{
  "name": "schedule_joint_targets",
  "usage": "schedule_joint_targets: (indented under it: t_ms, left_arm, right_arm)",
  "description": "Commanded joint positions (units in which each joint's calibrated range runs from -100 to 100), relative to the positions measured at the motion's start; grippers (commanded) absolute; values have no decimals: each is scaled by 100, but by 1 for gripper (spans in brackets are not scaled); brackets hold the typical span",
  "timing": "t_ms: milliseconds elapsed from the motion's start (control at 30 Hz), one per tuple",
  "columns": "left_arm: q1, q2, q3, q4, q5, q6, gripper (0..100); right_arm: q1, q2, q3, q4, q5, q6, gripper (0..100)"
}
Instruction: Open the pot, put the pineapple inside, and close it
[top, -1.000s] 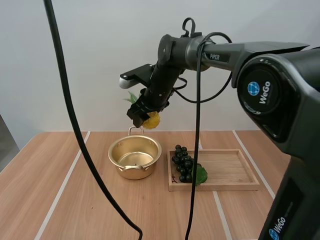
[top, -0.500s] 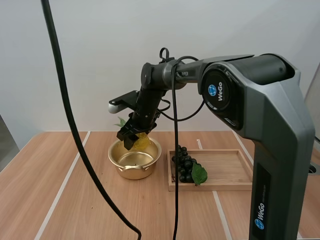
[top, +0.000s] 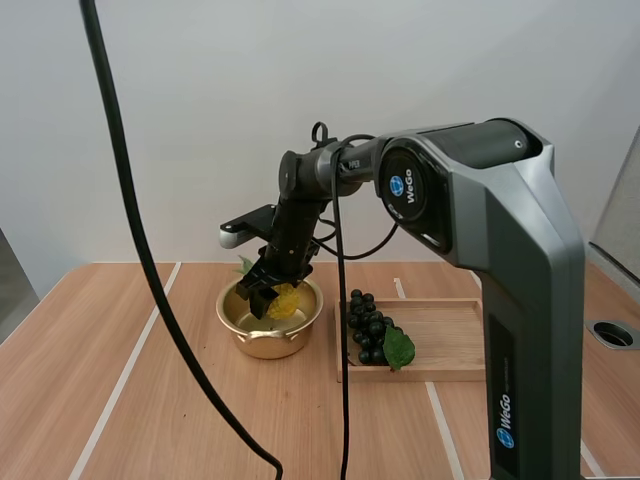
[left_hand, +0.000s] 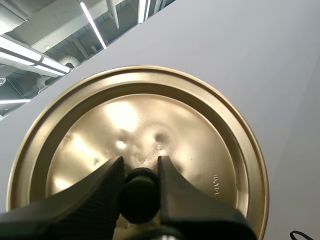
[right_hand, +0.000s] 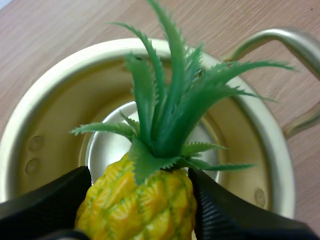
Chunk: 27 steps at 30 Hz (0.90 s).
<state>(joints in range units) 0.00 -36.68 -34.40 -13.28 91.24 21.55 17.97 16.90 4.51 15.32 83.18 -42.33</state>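
Wooden table (top: 120, 400). Left gripper (left_hand: 140, 172): you had it pinched on the knob (left_hand: 139, 197) of the lid (left_hand: 200, 145), which was off. Left of centre: open gold pot (top: 262, 342); your right gripper (top: 268, 299) clasped the pineapple (top: 286, 301) by its body at the pot's mouth. It looked yellow and bumpy with a green spiky crown; probably light and stiff, so hold the body, not the leaves. Right: tray (top: 455, 345), grapes (top: 368, 330).

Plain pale wall (top: 200, 100) behind a wooden table (top: 50, 370), perhaps white-striped

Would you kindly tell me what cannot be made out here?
Right wrist view: the pineapple hides much of the pot floor; contact unclear.
High view: the right arm covers the right end of the tray.
Left wrist view: the left end effector covers the near rim of the lid.
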Motion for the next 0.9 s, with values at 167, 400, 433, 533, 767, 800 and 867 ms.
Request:
schedule_joint_targets:
  t_ms: [167,400,433,533,767,800,867]
  left_arm:
    - [5,-29,-33,23,-53,-69,0]
    - [5,-29,-33,23,-1,-69,0]
    - [5,-29,-33,23,16,-69,0]
    - [5,-29,-33,23,40,-69,0]
    - [5,-29,-33,23,82,-69,0]
    - [5,-29,-33,23,82,-69,0]
    - [5,-29,-33,36,80,-69,0]
  right_arm:
    - [2,193,-29,-5,-59,-94,0]
    - [2,218,-29,-74,-196,-94,43]
    - [2,218,-29,-74,-233,-94,64]
    - [2,218,-29,-97,-308,-51,100]
    - [2,218,-29,-235,-340,-51,100]
    - [2,218,-29,-235,-340,-51,100]
    - [2,218,-29,-235,-340,-51,100]
